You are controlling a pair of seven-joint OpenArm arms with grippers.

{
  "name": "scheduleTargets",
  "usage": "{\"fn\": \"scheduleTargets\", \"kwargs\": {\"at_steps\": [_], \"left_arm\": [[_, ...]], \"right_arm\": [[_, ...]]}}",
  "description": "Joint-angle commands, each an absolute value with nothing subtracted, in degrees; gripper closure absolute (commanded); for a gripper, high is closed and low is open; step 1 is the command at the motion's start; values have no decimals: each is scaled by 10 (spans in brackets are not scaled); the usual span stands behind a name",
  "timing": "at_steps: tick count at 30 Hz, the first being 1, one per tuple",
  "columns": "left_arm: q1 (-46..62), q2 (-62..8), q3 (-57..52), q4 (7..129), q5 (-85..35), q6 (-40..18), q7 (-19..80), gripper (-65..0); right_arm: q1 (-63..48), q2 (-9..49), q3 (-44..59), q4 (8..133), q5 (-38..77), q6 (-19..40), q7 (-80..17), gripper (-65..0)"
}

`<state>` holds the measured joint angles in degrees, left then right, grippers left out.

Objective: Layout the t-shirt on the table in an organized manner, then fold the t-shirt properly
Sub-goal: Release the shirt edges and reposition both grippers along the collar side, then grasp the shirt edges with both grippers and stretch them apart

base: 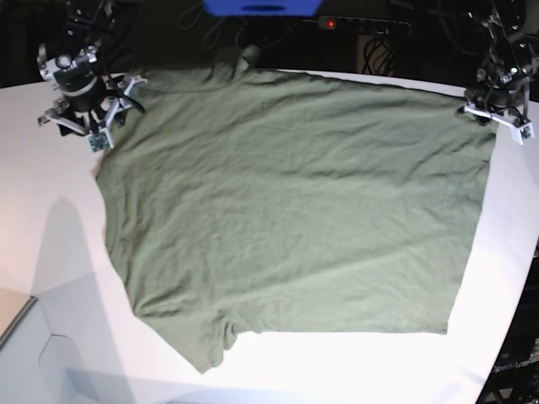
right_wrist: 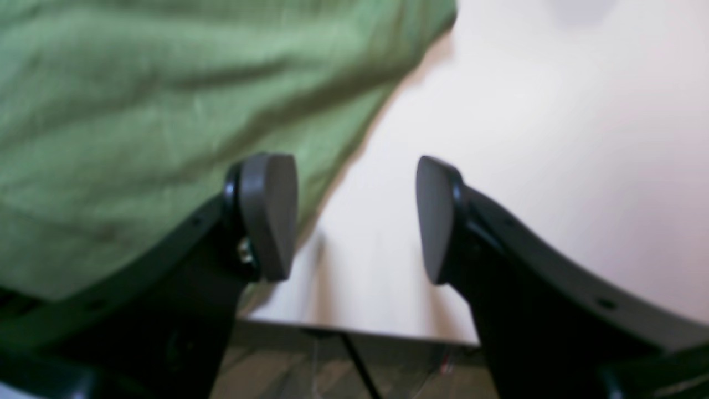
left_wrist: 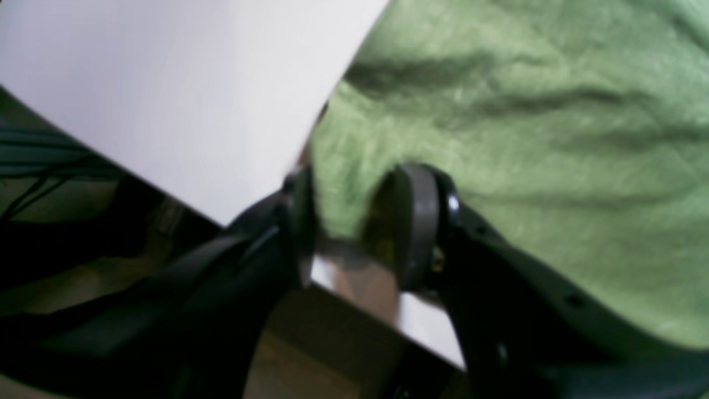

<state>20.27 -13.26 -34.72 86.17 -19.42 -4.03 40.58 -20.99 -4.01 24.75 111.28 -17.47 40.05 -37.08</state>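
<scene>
The olive t-shirt [base: 295, 210] is seen spread nearly flat across the white table [base: 50, 244], reaching its far edge; a lopsided lift is judged the main risk, since only one far corner appears about to be gripped; a thin pinch so near the table edge could also slip and let the cloth bunch or slide off. The left gripper [left_wrist: 354, 221] is shown closing over the shirt's corner, no fabric yet caught between its pads; the right gripper [right_wrist: 354, 219] is held spread wide, one finger [right_wrist: 268, 213] over the shirt's edge, bare table between the jaws, nothing grasped.
</scene>
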Motion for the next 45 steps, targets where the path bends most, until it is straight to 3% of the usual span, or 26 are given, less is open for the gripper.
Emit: {"fn": "scheduleTargets", "kwargs": {"at_steps": [1, 4, 11, 20, 32, 38, 45], "left_arm": [[199, -128, -335, 853, -190, -44, 451, -227], [192, -127, -333, 851, -190, -44, 451, -214], [177, -127, -327, 850, -190, -40, 452, 0], [169, -127, -328, 850, -190, -39, 450, 0], [117, -125, -326, 850, -191, -38, 455, 0], [108, -103, -328, 851, -189, -38, 457, 0], [123, -102, -328, 851, -190, -38, 457, 0]], "right_arm": [[-208, -42, 247, 1127, -167, 400, -359, -347], [-216, -45, 246, 1126, -167, 400, -359, -345], [-210, -57, 244, 1120, -166, 400, -359, -343], [-127, -51, 222, 993, -166, 400, -357, -343], [14, 26, 224, 841, -167, 400, -357, -343], [14, 53, 224, 925, -170, 400, -381, -347], [-66, 34, 225, 1078, -170, 400, -451, -348]]}}
